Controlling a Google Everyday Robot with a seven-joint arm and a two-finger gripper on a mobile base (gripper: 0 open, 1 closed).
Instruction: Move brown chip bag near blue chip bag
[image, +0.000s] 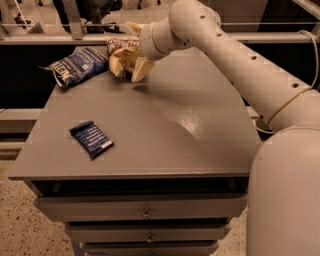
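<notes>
The brown chip bag (120, 51) is crumpled, dark brown with pale tan edges, at the far left of the grey table (170, 125). My gripper (133, 56) is open at it, and the bag rests on the tabletop. The blue chip bag (79, 64) lies puffy and crinkled at the table's far left corner, right beside the brown bag on its left, the two nearly touching.
A small flat dark-blue packet (91, 139) lies on the near left of the table. Drawers (145, 212) run below the front edge. A metal rail (60, 39) and dark space stand behind the table. My arm (240, 65) spans the right side.
</notes>
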